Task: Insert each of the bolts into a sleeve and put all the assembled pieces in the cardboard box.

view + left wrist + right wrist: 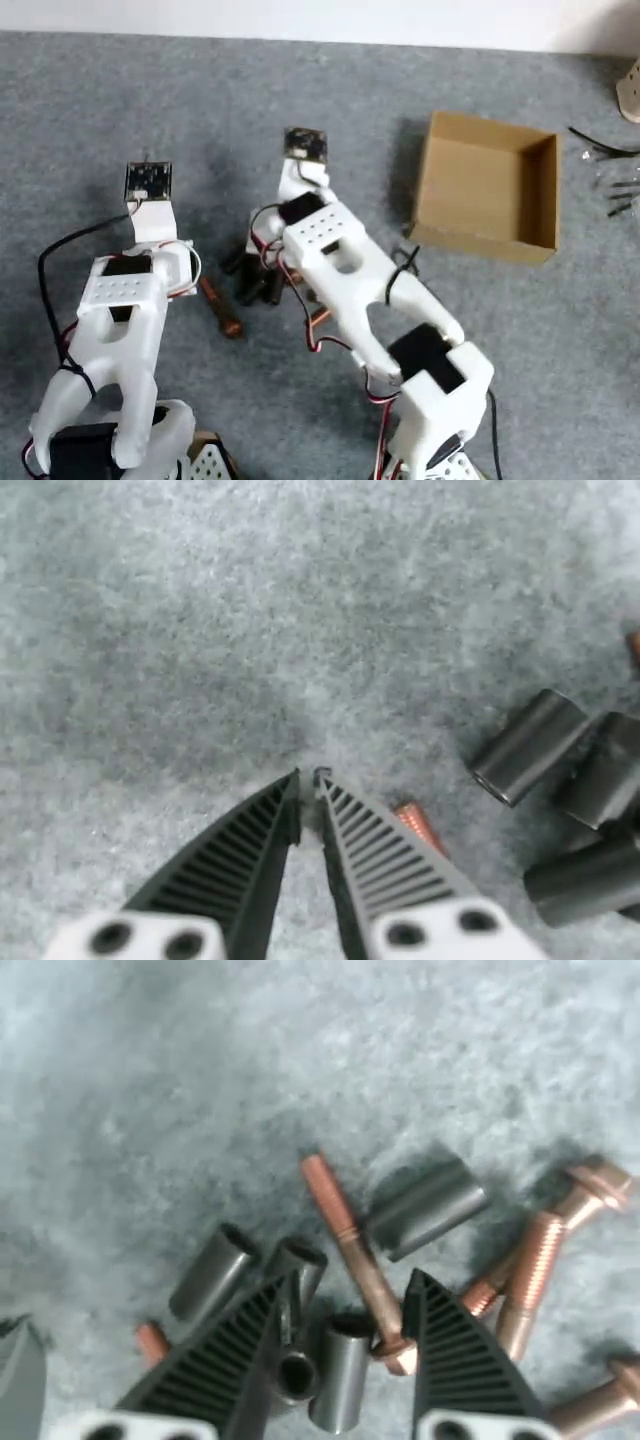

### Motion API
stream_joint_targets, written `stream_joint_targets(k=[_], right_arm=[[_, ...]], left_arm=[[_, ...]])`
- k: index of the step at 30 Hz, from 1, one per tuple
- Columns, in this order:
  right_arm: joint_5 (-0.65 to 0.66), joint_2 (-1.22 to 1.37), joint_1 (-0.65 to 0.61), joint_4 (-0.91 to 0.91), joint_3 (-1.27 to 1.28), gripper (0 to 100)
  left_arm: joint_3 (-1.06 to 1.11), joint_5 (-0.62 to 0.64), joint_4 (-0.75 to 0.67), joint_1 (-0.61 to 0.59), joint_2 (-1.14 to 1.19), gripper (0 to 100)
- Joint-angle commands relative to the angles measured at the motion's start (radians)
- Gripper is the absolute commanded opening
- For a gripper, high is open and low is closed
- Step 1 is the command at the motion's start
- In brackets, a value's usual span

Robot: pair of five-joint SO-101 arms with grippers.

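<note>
**Left gripper (310, 778) closed, right gripper (352, 1278) partly open above the loose parts**

At the left of the grey carpeted table (120, 90), the left arm (120, 300) stood over the surface. Its fingers (240, 860) were pressed almost together, with only a thin slit between the tips and nothing in it. Just beside that arm's wrist a lone copper bolt (220, 308) lay flat on the carpet, apart from the rest.

Between the two arms sat a cluster of dark sleeves (258, 285), none of them with a bolt through it. The right arm (340, 260) reached over this cluster. Its fingers (455, 1360) were partly open and held nothing. In the gap between them lay a long bolt (350, 1250), its hex head close to one finger. A short sleeve (340, 1375) lay just beside that bolt; whether they touched could not be told. A separate sleeve (425, 1205) lay a little farther off. Past it, several more copper bolts (540, 1270) were bunched together.

To the right, well apart from the parts, the cardboard box (540, 190) stood open side up. A few thin dark ties (610, 165) lay near the table's right edge.
</note>
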Motion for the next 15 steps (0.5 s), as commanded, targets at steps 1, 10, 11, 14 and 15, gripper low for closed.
stream_joint_targets(k=[1, 10, 11, 14, 15], right_arm=[[-0.038, 0.019, 0.028, -0.015, -0.035, 16.6], [-0.112, 0.199, 0.062, -0.031, -0.093, 16.6], [-0.124, 0.196, 0.062, -0.030, -0.105, 16.6], [-0.166, 0.194, 0.062, -0.013, -0.125, 16.6], [-0.181, 0.194, 0.062, -0.012, -0.125, 16.6]], left_arm=[[-0.018, 0.005, 0.005, -0.007, -0.022, 5], [-0.018, 0.005, 0.006, -0.007, -0.022, 5], [-0.018, 0.005, 0.006, -0.007, -0.022, 5], [-0.018, 0.003, 0.006, -0.007, -0.022, 5], [-0.018, 0.003, 0.006, -0.007, -0.022, 5]])
